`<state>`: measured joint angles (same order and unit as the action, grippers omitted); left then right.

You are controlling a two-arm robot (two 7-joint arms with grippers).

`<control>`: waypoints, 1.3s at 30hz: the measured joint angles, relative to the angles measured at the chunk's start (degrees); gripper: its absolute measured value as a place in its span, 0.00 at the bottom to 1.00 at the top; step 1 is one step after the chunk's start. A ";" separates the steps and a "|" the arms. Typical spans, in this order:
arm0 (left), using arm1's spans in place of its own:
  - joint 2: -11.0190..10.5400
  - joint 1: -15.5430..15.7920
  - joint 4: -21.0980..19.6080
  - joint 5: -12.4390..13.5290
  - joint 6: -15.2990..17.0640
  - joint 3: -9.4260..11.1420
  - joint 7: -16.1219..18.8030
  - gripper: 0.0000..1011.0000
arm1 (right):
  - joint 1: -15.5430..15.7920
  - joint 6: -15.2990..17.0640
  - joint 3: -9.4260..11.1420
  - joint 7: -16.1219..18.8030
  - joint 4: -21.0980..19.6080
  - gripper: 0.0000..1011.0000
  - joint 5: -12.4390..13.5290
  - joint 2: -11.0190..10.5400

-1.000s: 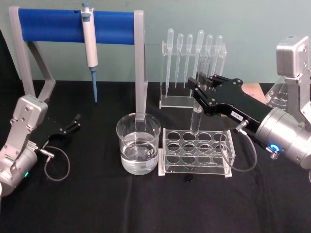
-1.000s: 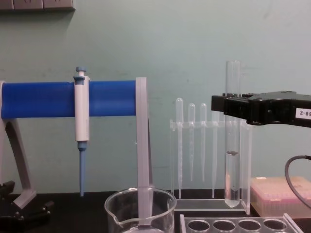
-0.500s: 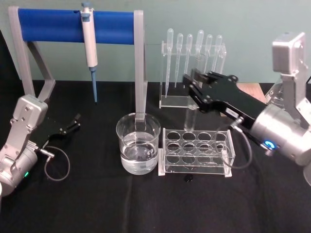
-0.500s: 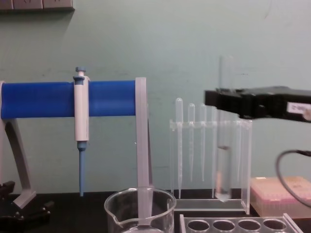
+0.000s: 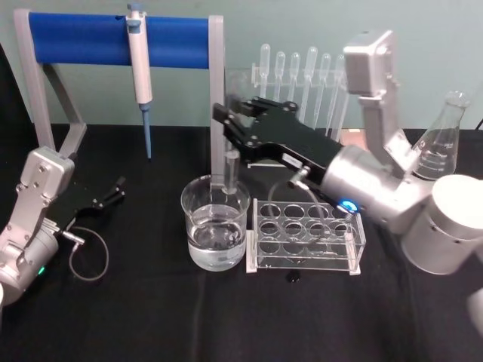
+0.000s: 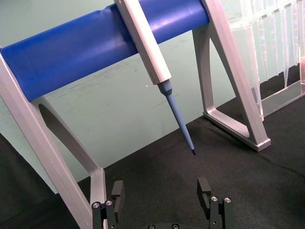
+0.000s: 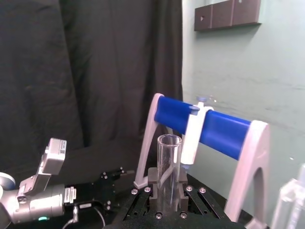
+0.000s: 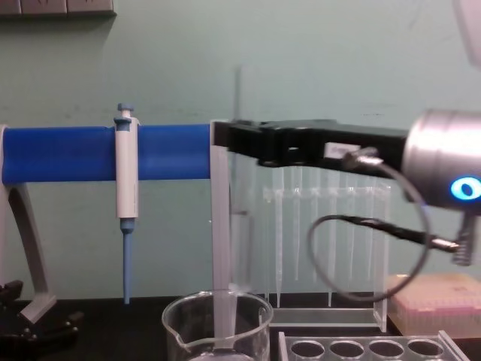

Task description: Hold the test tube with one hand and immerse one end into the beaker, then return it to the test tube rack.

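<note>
- Progress: the rack [image 5: 306, 235], down-right of my right claw [image 5: 235, 128], looks empty. The beaker [image 5: 215, 234] sits right under the claw, which is clamped on the tube [image 5: 232, 170]. Its bottom end is at the beaker's mouth, so I reckon the dip and the return are both left.
- Count: one rack, one beaker, one tube.
- Left claw [image 5: 115, 191] is parked far left, fingers spread.

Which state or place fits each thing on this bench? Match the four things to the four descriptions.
Things:
1. tube
2. beaker
3. pipettor
4. left gripper

States or places:
A. hangs on the blue bar
B. open, low over the table, on its left side
C. holds clear liquid
D. upright in the shut right gripper, over the beaker

Pairs: 1-D, 2-C, 3-A, 4-B
</note>
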<state>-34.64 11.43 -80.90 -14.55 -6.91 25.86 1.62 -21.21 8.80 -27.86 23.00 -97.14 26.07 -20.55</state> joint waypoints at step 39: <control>0.00 0.00 0.00 0.00 0.00 0.00 0.00 0.99 | 0.09 -11.04 -3.58 4.48 17.41 0.22 -5.23 5.13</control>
<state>-34.65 11.43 -80.90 -14.55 -6.91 25.86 1.62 -21.11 -2.23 -31.44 27.48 -79.73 20.84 -15.42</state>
